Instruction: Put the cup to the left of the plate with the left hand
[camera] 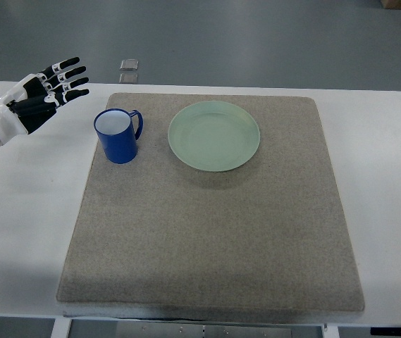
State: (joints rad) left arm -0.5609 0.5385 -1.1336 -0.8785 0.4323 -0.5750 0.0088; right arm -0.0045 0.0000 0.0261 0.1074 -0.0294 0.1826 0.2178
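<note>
on the grey mat (207, 232), the blue cup (119, 135) stands upright just left of the green plate (214, 135), near it but not touching, handle turned toward the plate. the left hand (34, 98) hovers over the white table (24, 211) to the cup's left, clear of it, fingers (70, 74) spread wide and holding nothing. judged from this layout, the placement looks complete or nearly so. procedure: move the hand only away from the cup, keep the fingers extended, and avoid sweeping toward the rim, since a tall cup could tip if clipped.
</note>
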